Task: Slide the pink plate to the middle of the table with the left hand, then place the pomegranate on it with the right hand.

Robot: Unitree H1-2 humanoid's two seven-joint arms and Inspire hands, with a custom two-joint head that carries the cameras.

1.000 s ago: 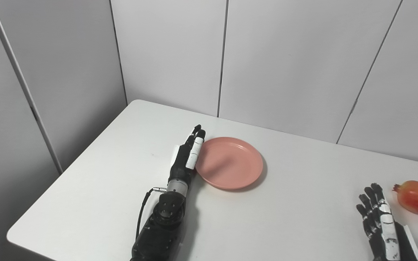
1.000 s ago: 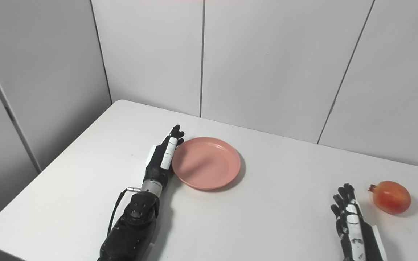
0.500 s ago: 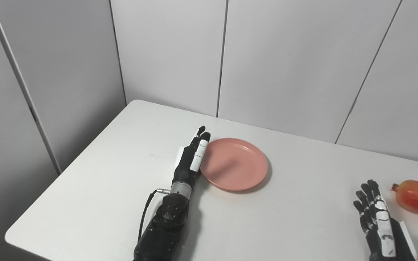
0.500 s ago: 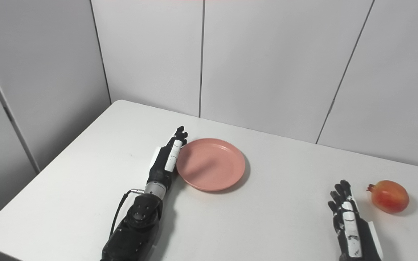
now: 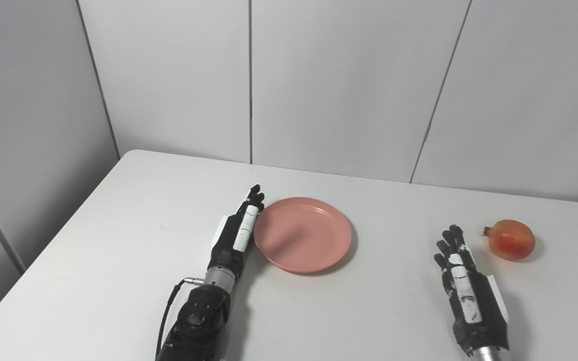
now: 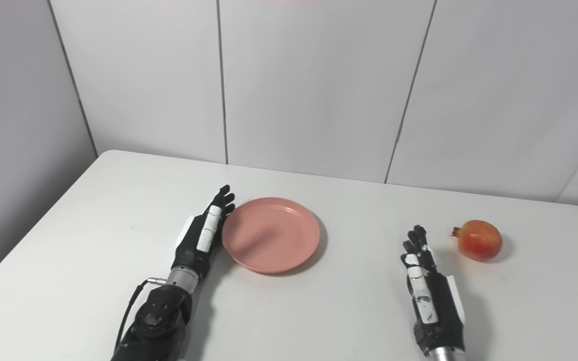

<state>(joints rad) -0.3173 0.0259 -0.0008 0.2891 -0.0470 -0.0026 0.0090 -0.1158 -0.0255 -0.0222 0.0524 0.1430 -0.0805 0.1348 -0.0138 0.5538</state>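
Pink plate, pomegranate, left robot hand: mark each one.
pink plate (image 5: 303, 234), left eye view, on its flat centre.
pomegranate (image 5: 511, 239), left eye view, on its red body.
left robot hand (image 5: 236, 234), left eye view, on its back.

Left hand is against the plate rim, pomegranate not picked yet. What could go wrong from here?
1. The left hand touches only the pink plate at its left rim, so a push might spin it rather than slide it.
2. The round pomegranate lies loose beside the open right hand; a nudge might roll it away.

Lying on the table (image 5: 118, 260): plate (image 5: 303, 234) near the middle, left hand (image 5: 235, 235) touching its left rim; pomegranate (image 5: 511, 239) well apart at right, right hand (image 5: 462, 281) resting just left of and before it.
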